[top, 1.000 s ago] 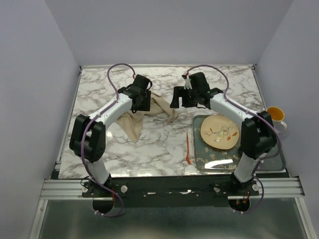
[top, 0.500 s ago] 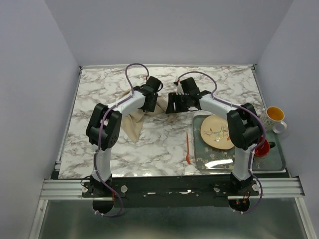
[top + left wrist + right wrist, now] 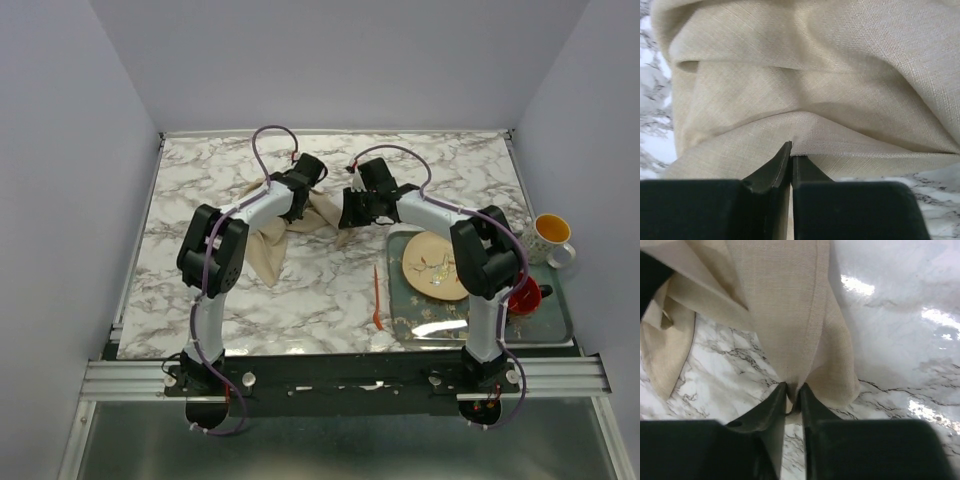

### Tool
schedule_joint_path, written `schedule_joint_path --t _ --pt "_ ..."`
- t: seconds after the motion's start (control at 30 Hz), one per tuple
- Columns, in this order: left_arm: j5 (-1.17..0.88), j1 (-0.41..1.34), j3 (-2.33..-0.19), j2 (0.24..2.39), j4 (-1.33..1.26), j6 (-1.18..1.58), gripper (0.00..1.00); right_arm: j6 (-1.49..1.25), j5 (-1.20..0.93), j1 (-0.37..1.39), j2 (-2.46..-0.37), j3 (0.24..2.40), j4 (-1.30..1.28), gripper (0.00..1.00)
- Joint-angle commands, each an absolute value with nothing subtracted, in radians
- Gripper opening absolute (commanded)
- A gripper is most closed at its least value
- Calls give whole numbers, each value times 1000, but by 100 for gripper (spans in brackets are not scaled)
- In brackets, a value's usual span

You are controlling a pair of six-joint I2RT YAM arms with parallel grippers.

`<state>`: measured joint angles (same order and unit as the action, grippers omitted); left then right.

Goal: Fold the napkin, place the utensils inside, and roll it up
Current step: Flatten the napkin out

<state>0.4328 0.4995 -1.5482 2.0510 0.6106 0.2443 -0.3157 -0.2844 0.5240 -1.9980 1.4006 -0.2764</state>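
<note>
Both arms are pinching the crumpled tan napkin [image 3: 268, 244] at mid-tabletop [image 3: 200, 190]: left fingers [image 3: 772, 172] are clamping a fold, right fingers [image 3: 771, 406] its edge, while the orange utensil [image 3: 377, 295] is lying beside the tray [image 3: 555, 325].

Marble [image 3: 190, 190] lies open left and near — napkin [image 3: 265, 250] bunched mid-table; tray [image 3: 440, 322], plate [image 3: 428, 268], seemingly a mug [image 3: 553, 236] rightward.

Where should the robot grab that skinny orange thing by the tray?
Probably mid-handle on the orange utensil, from straight above, jaws closing across it: it lies flat on the marble table, slim, running near-to-far just left of the tray.
</note>
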Motion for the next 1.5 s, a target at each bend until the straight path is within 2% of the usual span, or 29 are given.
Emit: schedule_joint_path --t 0.0,0.07,0.27,0.43,0.5,0.67,0.83,1.03,1.1,1.17,1.2,1.27,1.33,1.4,1.47 --pt "551 486 -1566 1878 612 230 0 -244 -135 528 -1924 1416 -279 1" --pt "564 482 -1559 1774 620 222 0 -238 -133 505 -1885 1457 -319 1" --pt "667 425 -1470 1444 626 230 0 -293 -316 382 -1729 1497 -345 1" --pt "693 367 -1453 1144 611 252 0 -405 -558 293 -1593 1607 -364 1" --pt "666 359 -1503 1088 583 236 0 -414 -650 293 -1548 1644 -364 1" --pt "422 359 -1664 957 525 161 0 -483 -819 295 -1334 1669 -206 1" --pt "88 359 -1862 859 528 120 0 -550 -992 317 -1102 1609 -41 1" --pt "-24 359 -1905 799 546 179 0 -812 -1046 325 -878 1407 258 1" --pt "-14 359 -1861 798 568 199 0 -909 -1035 327 -861 1335 343 1" --pt "85 357 -1826 801 583 199 0 -962 -1031 327 -859 1249 357 1" --pt "144 359 -1794 804 587 198 0 -954 -996 327 -861 1226 329 1" --pt "309 359 -1779 862 613 207 0 -862 -930 327 -902 1204 116 1" --pt "374 359 -1738 955 615 190 0 -758 -802 325 -955 1230 -118 1" --pt "478 357 -1665 1032 604 178 0 -723 -744 325 -1075 1259 -185 1" --pt "538 335 -1640 1196 597 163 0 -684 -629 327 -1162 1269 -233 1"
